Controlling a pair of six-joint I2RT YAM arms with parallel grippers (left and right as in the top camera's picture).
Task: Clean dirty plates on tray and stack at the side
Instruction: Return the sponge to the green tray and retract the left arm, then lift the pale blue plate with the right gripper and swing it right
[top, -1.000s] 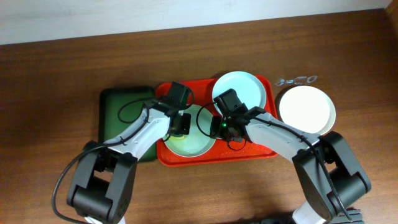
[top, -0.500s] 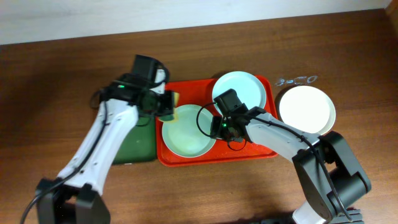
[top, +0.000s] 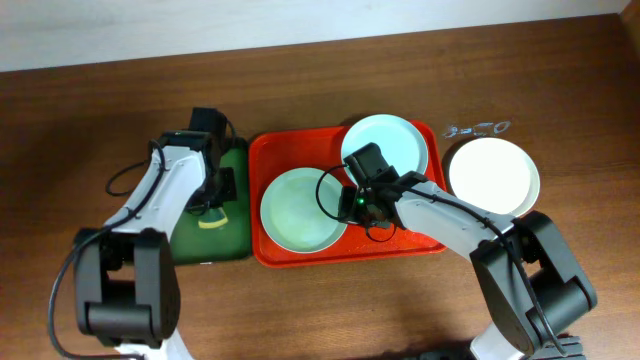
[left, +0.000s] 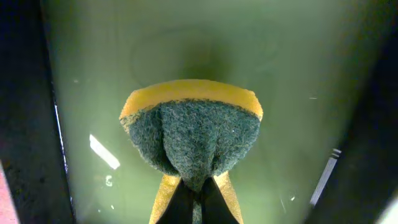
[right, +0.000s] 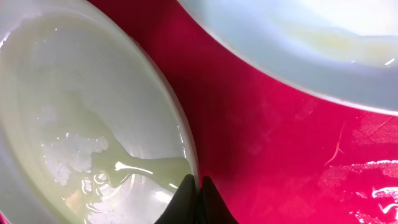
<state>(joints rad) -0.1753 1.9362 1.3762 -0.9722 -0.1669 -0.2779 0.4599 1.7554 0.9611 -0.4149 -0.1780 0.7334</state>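
Pinching mint plate's (top: 300, 212) right rim, right gripper (right: 194, 186) is nearest; left gripper (left: 191, 194), clamped on sponge (left: 193, 127), sits over green tray (top: 236, 238).

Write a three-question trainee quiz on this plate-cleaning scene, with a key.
1. True or false: the left claw pinches a yellow-and-green sponge over the dark green tray.
2. How many plates lie on the red tray? A) one B) two C) three
3. What does the right claw grip?
Key: 1 true. 2 B; the white plate lies off the red tray, to its side. 3 the rim of the nearer pale mint plate.
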